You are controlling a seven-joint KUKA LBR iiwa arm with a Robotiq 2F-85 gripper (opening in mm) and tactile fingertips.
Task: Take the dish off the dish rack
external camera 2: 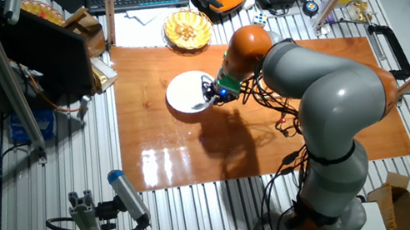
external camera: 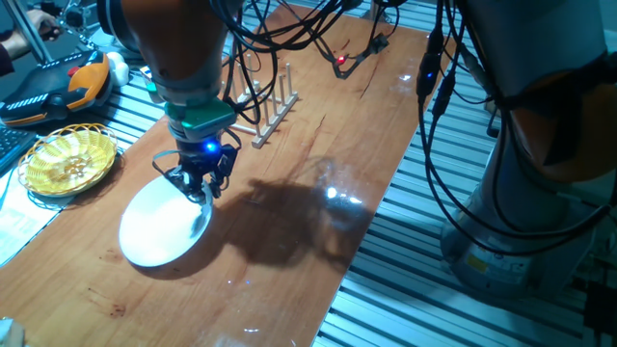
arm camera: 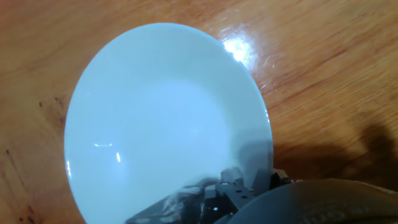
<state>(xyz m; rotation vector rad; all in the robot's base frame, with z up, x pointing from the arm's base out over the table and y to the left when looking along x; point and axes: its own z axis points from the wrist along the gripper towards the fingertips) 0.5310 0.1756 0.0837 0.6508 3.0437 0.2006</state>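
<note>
The white dish (external camera: 159,224) is held tilted above the wooden table (external camera: 318,164), left of centre and well clear of the dish rack (external camera: 273,104). The empty rack stands at the back, behind the arm. My gripper (external camera: 203,192) points down at the dish's right rim, and its fingers look closed on that rim. In the hand view the dish (arm camera: 161,118) fills much of the frame and the gripper (arm camera: 249,185) straddles its lower right edge. The other fixed view shows the dish (external camera 2: 186,91) just left of the gripper (external camera 2: 214,95); the arm hides the rack there.
A yellow woven basket (external camera: 69,159) stands left of the dish, off the wood top. An orange and black pendant (external camera: 58,82) lies behind the basket. Black cables (external camera: 318,39) hang over the back of the table. The table's front edge (external camera: 337,289) drops to metal slats.
</note>
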